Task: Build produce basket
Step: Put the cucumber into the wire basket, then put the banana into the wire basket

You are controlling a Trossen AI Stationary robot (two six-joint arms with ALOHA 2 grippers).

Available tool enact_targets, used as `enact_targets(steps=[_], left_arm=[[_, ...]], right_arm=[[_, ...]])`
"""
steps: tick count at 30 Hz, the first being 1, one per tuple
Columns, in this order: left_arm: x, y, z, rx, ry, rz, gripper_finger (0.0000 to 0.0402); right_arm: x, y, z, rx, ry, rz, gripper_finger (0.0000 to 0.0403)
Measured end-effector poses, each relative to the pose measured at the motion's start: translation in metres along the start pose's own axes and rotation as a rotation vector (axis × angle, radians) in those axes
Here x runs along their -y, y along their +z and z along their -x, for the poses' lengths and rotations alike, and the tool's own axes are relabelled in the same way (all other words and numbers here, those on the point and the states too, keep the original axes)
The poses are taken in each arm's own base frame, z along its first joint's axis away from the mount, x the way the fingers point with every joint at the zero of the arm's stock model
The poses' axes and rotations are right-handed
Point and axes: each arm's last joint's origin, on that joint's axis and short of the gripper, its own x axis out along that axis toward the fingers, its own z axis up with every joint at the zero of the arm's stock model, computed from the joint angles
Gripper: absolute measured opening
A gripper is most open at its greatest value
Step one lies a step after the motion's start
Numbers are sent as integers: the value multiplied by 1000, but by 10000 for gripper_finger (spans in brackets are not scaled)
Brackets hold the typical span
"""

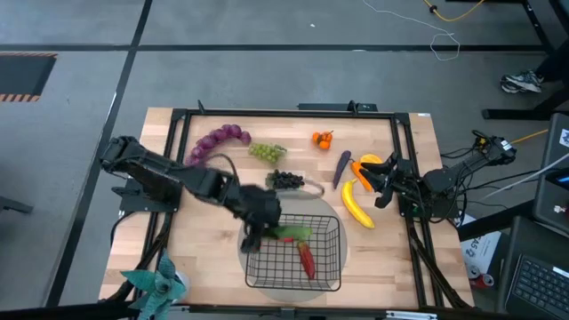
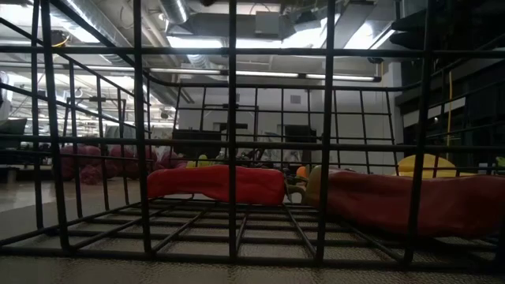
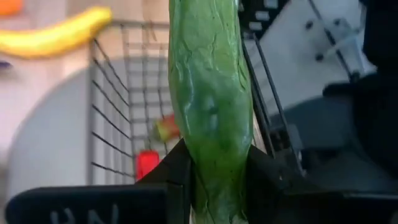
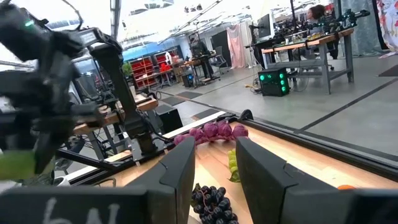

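The black wire basket (image 1: pixel 295 260) stands on a round grey mat at the table's near middle, with a red chili (image 1: pixel 307 260) lying on its floor; the chili also shows in the low view (image 2: pixel 217 183). My left gripper (image 1: pixel 265 227) is at the basket's far left corner, shut on a green cucumber (image 3: pixel 211 106). My right gripper (image 4: pixel 214 171) is open and empty, over the table's right side near the orange pepper (image 1: pixel 366 167) and the banana (image 1: pixel 357 204). Purple grapes (image 1: pixel 218 140), green grapes (image 1: pixel 267 151), dark grapes (image 1: pixel 284 180), a tangerine (image 1: pixel 322 139) and an eggplant (image 1: pixel 342 167) lie on the far half. My left gripper pinches the cucumber near one end (image 3: pixel 214 186) between its two fingers (image 3: pixel 173 177), one on each side. The fingers come from the table's left, and the cucumber runs on forward beyond them. Its free end (image 1: pixel 307 234) points toward the table's right, over the basket's inside.
A teal leafy plant (image 1: pixel 156 289) stands at the near left corner. A black frame (image 1: pixel 267 114) runs around the tabletop. The grey mat (image 3: pixel 50 143) shows beside the basket. Bare wood lies left of the basket and at the near right.
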Motion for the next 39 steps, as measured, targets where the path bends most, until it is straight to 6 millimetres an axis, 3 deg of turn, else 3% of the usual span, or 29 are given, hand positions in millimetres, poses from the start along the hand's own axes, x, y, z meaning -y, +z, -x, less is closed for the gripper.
enact_targets(steps=[5,13,27,39], left_arm=[[17,-6,-12,18,63,-35,133],[16,-5,-11,38,90,1,207],[-4,-9,-9,-59,129,-1,209],[-37,-23,31,-188,279,68,210]], right_arm=[[0,0,0,1,-1,-17,119],[0,0,0,0,0,-52,119],[1,-5,0,-34,-8,-16,119],[2,-7,0,-47,-14,-18,119]])
